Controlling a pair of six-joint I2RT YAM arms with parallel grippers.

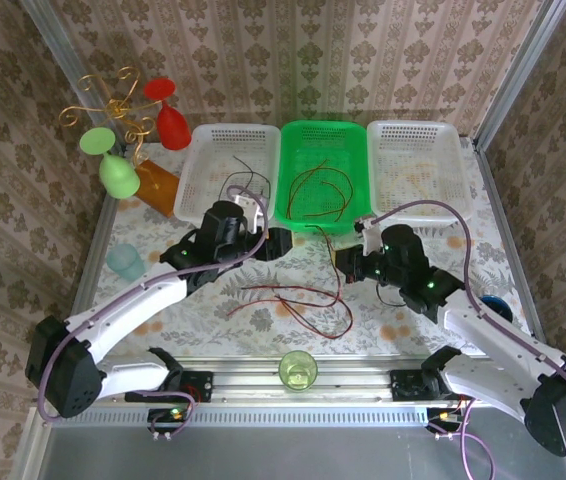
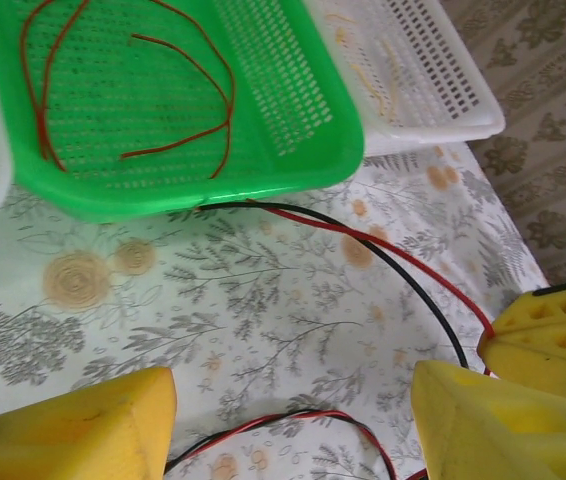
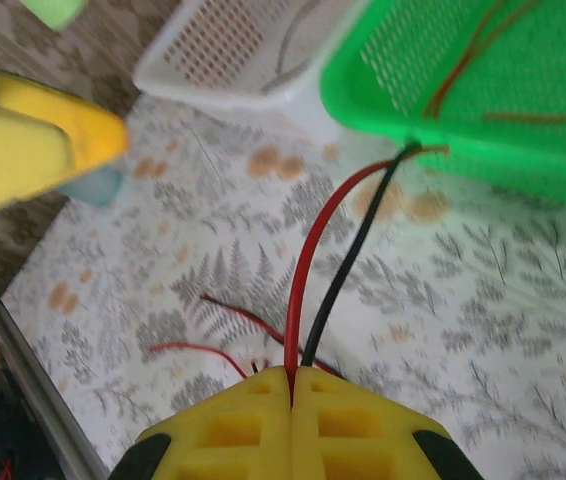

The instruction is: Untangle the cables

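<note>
A red cable (image 3: 308,270) and a black cable (image 3: 348,270) run together from the lip of the green basket (image 3: 523,150) down to my right gripper (image 3: 291,385). That gripper is shut on the red cable; the black one passes just beside the seam. More red and black cables (image 1: 298,300) lie looped on the table between the arms. My left gripper (image 2: 293,430) hovers open over a red-and-black loop (image 2: 293,418), touching nothing. The green basket (image 1: 298,215) has red cables (image 1: 318,190) inside. Black ones (image 1: 238,180) lie in the left white basket (image 1: 208,140).
A right white basket (image 1: 458,150) stands beside the green one. Red (image 1: 171,120) and green (image 1: 115,170) goblets and a gold curly stand (image 1: 108,105) crowd the back left. A pale blue cup (image 1: 125,262) sits at left, a green cup (image 1: 298,370) on the front rail.
</note>
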